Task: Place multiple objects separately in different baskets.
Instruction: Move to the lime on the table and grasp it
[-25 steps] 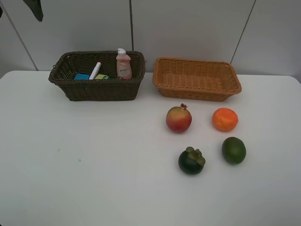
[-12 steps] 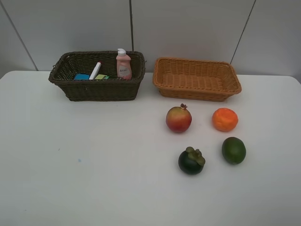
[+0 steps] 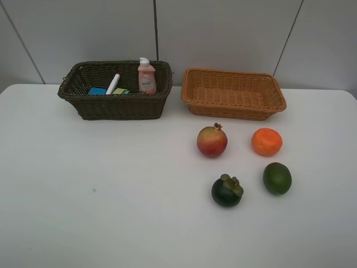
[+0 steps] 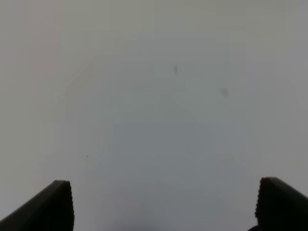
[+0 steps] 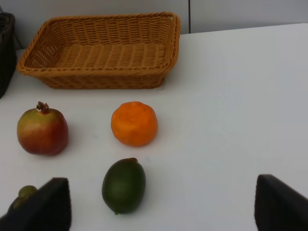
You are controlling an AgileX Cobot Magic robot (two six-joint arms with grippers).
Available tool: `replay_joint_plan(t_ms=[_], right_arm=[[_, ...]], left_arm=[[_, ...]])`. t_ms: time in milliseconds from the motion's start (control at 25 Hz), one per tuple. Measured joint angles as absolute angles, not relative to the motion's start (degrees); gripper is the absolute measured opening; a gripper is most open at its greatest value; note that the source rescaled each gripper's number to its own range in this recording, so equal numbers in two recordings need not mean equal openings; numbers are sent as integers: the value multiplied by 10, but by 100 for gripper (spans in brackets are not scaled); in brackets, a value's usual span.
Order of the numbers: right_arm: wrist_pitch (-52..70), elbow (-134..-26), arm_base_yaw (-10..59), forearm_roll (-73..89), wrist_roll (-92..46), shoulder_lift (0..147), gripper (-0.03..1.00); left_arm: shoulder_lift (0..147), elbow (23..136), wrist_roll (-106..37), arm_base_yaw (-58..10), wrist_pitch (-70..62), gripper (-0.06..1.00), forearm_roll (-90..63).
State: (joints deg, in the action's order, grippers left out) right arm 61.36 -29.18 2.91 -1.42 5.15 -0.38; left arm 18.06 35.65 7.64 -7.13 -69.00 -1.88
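Left gripper (image 4: pixel 163 204) gapes wide over the white table (image 4: pixel 154 120), gripping nothing; my right gripper (image 5: pixel 161 204) is parted and empty too. Near the tan basket (image 3: pixel 234 109) lie the pomegranate (image 3: pixel 212 142), orange (image 3: pixel 266 141), lime (image 3: pixel 277 178) and mangosteen (image 3: pixel 227 191); the pink bottle (image 3: pixel 146 78) and marker (image 3: pixel 113 84) sit inside the dark basket (image 3: pixel 120 106).

High cam sits up front and looks down over the whole desk (image 3: pixel 111 212) toward the back wall (image 3: pixel 223 33), from fairly far off; right wrist cam rides low and close, looking past the right pincer (image 5: pixel 161 204) at the light basket (image 5: pixel 101 55), orange (image 5: pixel 134 123), lime (image 5: pixel 123 186) and pomegranate (image 5: pixel 42 131), all shared with the high view; left wrist cam stares close past the left pincer (image 4: pixel 163 204) at a plain pale surface (image 4: pixel 154 96); can't tell any overlap there
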Motion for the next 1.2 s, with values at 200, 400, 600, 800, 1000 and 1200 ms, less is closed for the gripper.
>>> replay_joint_plan(t_ms=[200,400,600,800,1000,1200], right_arm=[[614,-292,29,-14,51,-4,60],[614,-292,29,-14,51,-4,60],[614,-292,29,-14,51,-4,60],[614,-292,29,-14,51,-4,60],[614,-292,29,-14,51,-4,60],[614,-292,29,-14,51,-4,60]], left_arm=[[47,316,22,-71,-682,92,-49],[-3,311,4,-71,-654,92,-54],[-3,295,0,-71,-625,92,-55],[-3,291,0,-71,-616,92,-55],[-3,290,0,-71,-614,92,-55],[-3,290,0,-71,-614,92,-55]])
